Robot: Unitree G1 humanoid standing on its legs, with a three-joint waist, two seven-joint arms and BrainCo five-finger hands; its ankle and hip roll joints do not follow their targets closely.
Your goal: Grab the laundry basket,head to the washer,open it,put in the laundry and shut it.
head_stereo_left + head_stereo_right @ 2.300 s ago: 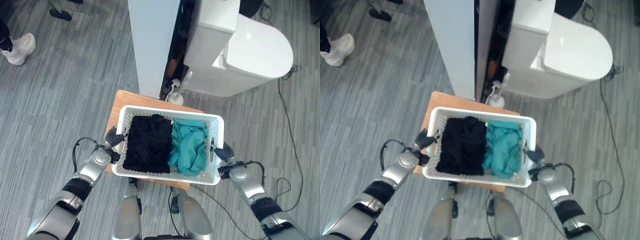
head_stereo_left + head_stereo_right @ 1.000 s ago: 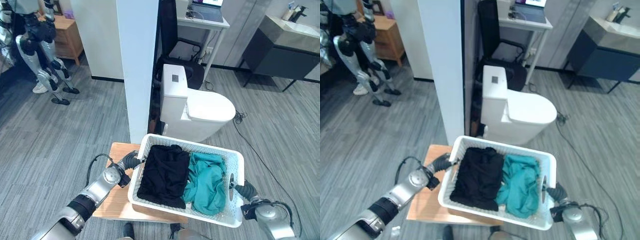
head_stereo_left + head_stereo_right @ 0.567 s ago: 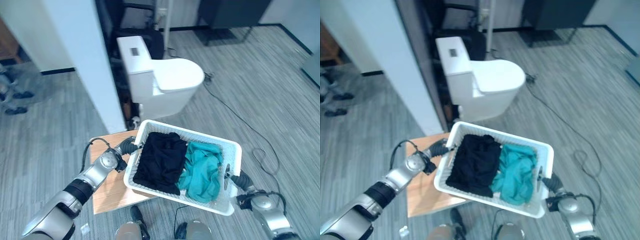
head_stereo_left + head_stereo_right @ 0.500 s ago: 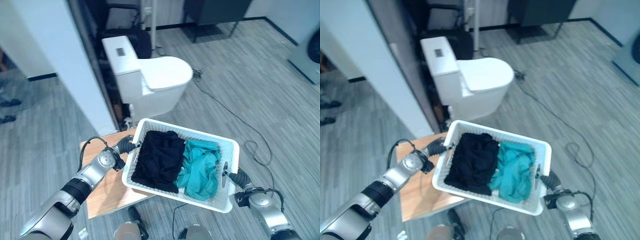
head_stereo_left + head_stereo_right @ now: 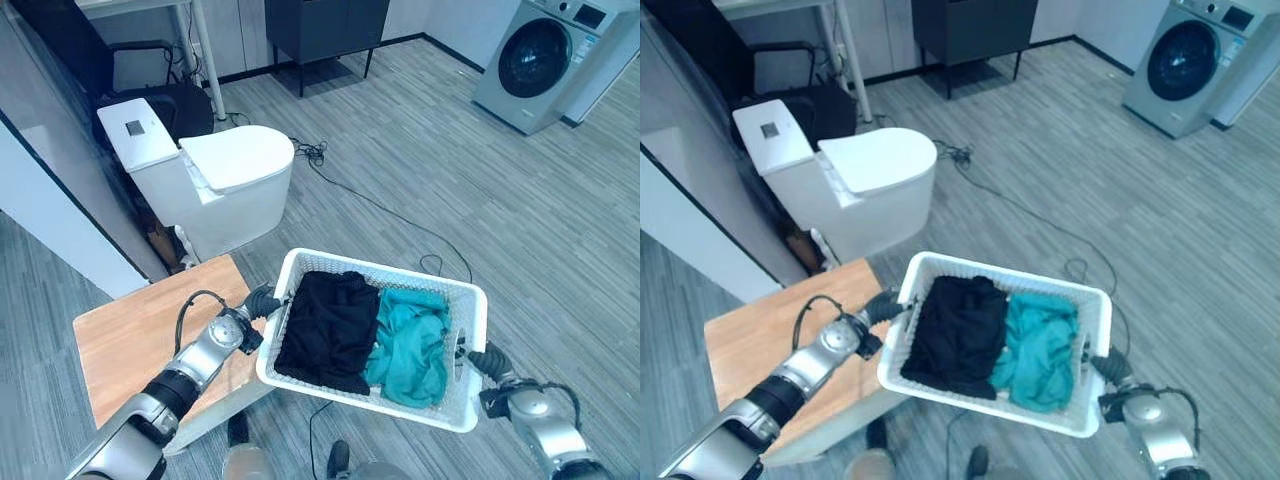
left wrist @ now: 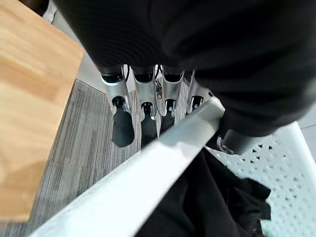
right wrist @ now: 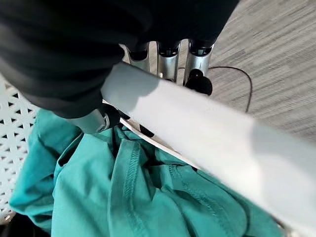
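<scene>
Basket (image 5: 470,345), white and perforated, held clear of the floor between both hands. Left hand (image 5: 258,303) grips its left rim, fingers (image 6: 143,106) curled under the edge, thumb inside. Right hand (image 5: 482,360) grips the right rim likewise, fingers (image 7: 168,54) wrapped under it. Inside lie black clothing (image 5: 325,328) on the left and teal clothing (image 5: 410,345) on the right, touching. Wooden tabletop (image 5: 140,335) sits just left of the basket. Toilet (image 5: 215,175) stands beyond. Washer (image 5: 545,60) far right, door shut
</scene>
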